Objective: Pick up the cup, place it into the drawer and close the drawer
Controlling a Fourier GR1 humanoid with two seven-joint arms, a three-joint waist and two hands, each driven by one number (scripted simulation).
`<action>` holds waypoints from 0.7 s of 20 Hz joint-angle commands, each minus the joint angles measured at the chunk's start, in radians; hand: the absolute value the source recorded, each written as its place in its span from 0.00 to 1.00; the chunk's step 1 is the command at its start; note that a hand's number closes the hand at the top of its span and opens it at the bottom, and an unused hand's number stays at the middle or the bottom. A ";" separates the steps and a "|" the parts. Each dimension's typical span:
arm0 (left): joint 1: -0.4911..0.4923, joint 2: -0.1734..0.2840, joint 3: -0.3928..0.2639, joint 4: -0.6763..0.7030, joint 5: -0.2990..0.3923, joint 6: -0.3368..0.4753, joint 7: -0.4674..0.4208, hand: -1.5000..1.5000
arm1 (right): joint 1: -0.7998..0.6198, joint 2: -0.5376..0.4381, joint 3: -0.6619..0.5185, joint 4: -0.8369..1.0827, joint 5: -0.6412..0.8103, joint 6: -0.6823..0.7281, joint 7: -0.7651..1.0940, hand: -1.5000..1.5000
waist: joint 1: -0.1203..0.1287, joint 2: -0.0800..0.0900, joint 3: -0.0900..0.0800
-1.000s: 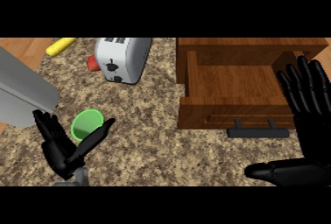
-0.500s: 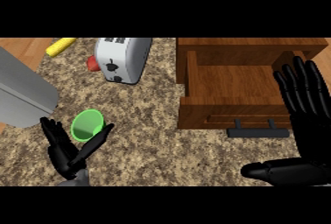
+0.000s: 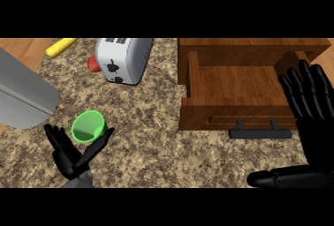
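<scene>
A green cup point(image 3: 88, 126) lies just beyond the left robot hand point(image 3: 73, 154), thumb spread apart from the fingers, while the right robot hand point(image 3: 312, 110), fingers straight, rests beside the open drawer point(image 3: 236, 88).

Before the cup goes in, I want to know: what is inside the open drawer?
The drawer shows only its bare wooden floor; nothing lies in the visible part. The open right hand covers its right edge, so that strip cannot be checked. The green cup sits outside, on the counter.
</scene>
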 commanded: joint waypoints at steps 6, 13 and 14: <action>-0.096 -0.006 0.020 0.227 0.086 -0.036 -0.136 0.00 | -0.024 0.025 0.030 0.033 0.022 -0.003 -0.019 0.00 | -0.001 0.001 0.000; -0.142 -0.003 0.110 0.336 0.050 -0.170 -0.197 0.00 | -0.029 0.010 -0.007 0.066 -0.011 0.016 -0.028 0.00 | -0.001 0.001 0.000; -0.053 -0.007 0.027 0.205 0.079 -0.109 -0.178 0.00 | 0.007 0.019 0.025 -0.044 0.014 -0.011 0.033 0.00 | 0.000 -0.001 0.000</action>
